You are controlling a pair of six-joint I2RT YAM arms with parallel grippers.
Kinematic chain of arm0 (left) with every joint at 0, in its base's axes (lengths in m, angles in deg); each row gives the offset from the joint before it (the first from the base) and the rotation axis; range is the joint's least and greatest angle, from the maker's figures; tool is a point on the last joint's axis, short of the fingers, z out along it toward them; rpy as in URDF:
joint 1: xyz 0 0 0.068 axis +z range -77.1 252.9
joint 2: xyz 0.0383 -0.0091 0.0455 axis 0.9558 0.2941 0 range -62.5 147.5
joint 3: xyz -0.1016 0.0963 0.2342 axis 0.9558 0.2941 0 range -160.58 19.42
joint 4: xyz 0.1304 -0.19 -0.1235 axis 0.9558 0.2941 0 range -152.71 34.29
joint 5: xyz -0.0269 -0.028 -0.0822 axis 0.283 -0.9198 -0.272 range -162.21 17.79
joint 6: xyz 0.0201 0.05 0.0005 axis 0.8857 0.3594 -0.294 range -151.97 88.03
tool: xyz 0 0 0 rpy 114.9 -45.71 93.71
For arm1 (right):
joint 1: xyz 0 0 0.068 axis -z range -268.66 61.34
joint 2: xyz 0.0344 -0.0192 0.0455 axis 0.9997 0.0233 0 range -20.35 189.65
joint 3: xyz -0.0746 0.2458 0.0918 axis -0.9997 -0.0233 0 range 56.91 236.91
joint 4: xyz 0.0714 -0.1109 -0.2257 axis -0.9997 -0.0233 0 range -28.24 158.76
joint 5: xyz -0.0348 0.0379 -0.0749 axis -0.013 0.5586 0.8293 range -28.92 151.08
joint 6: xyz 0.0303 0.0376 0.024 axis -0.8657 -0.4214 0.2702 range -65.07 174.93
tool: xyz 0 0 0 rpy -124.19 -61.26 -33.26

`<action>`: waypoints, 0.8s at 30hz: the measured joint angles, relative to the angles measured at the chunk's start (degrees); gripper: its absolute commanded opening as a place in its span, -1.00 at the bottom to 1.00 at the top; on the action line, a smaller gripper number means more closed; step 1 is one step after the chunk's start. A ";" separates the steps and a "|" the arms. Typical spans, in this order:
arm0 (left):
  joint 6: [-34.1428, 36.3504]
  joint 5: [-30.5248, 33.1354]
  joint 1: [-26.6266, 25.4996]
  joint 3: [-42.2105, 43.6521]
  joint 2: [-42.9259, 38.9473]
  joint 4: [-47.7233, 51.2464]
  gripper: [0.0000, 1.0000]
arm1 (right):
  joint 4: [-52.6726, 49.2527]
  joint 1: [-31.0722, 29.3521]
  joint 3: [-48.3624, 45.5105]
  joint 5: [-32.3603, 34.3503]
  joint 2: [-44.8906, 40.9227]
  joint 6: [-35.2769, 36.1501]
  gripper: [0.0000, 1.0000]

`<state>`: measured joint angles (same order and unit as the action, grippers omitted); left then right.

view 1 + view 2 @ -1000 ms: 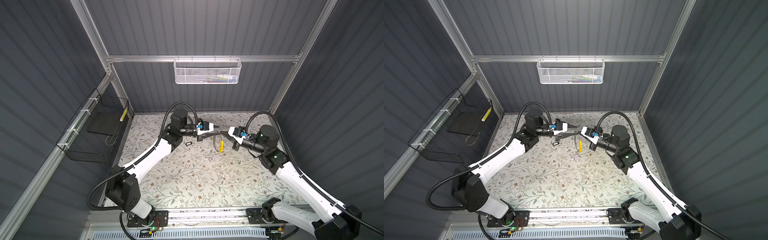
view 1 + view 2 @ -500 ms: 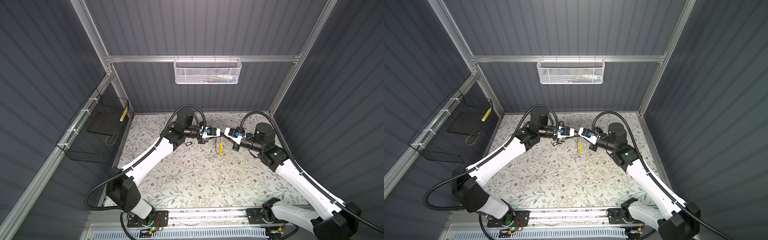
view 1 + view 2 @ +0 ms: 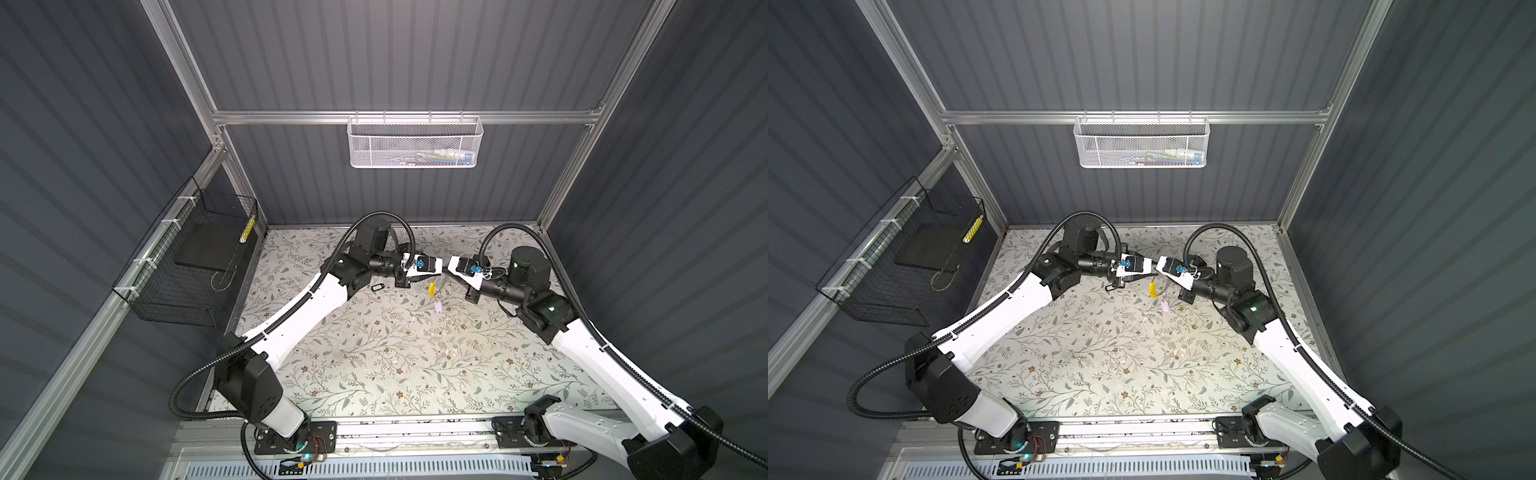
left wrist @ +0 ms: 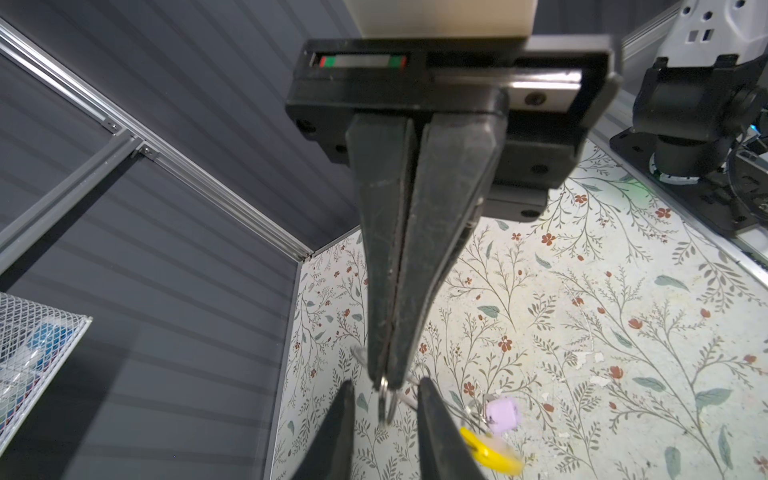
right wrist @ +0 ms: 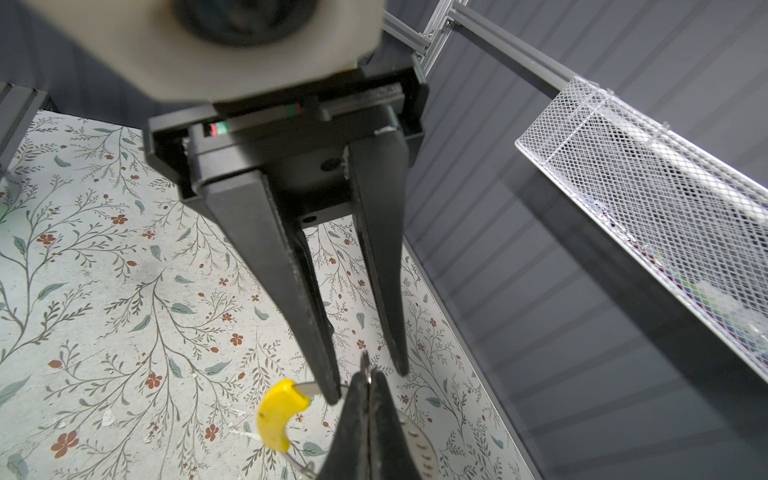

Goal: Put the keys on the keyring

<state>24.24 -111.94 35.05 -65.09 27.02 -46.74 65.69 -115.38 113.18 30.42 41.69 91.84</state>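
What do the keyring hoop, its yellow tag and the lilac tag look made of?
The keyring looks like thin grey metal: it glints where the shut right claw pinches it. The yellow tag seems smooth glossy plastic, with soft highlights. The lilac tag looks matte and opaque, perhaps plastic or rubber; blur leaves that open.

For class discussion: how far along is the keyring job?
Seemingly done: small metal key with lilac tag hangs by the yellow plastic tag on the thin grey metal keyring. In hand: right end effector shut on that ring, left end effector open around it. Left: black-rimmed oblong tag, loose on the floral table.
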 measured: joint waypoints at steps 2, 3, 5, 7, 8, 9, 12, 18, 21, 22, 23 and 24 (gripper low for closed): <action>0.07 0.63 0.00 0.00 0.00 0.50 -0.50 | 0.02 0.00 -0.09 0.22 -0.17 0.00 -0.95; 0.17 0.83 0.00 0.00 0.00 0.81 -0.53 | 0.04 0.00 -0.13 0.26 -0.24 0.00 -0.95; 0.17 0.83 0.00 0.00 0.00 1.09 -0.56 | 0.09 0.00 -0.24 0.24 -0.33 0.00 -0.95; 0.17 0.76 0.00 0.00 0.00 1.25 -0.62 | 0.09 0.00 -0.33 0.24 -0.37 -0.02 -0.95; 0.15 0.74 0.00 0.00 0.00 1.25 -0.62 | 0.11 0.00 -0.35 0.24 -0.39 -0.02 -0.95; 0.15 0.74 0.00 0.00 0.00 1.25 -0.65 | 0.13 0.00 -0.35 0.24 -0.39 -0.02 -0.95; 0.15 0.48 0.00 0.00 -0.02 1.20 -0.66 | 0.15 0.00 -0.35 0.22 -0.39 -0.02 -0.95; -0.37 -0.57 0.00 0.00 -0.02 0.70 -0.80 | 0.11 -0.02 -0.37 -0.20 -0.39 0.00 -0.93; -1.09 -1.42 0.00 0.00 -0.02 0.72 -0.90 | 0.13 -0.04 -0.46 -0.22 -0.39 0.37 -0.91; -1.33 -1.75 0.00 0.00 -0.02 0.79 -0.96 | 0.17 -0.04 -0.55 -0.22 -0.39 0.59 -0.91; -1.53 -1.88 0.02 0.00 -0.02 0.72 -1.00 | 0.20 -0.04 -0.63 -0.35 -0.39 0.68 -0.90; -1.57 -2.03 0.07 0.00 -0.02 0.61 -1.00 | 0.24 -0.07 -0.72 -0.44 -0.39 0.66 -0.89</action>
<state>22.66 -113.97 35.12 -65.09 27.00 -46.13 65.93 -115.45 112.46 29.99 41.30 92.49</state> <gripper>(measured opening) 0.075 0.051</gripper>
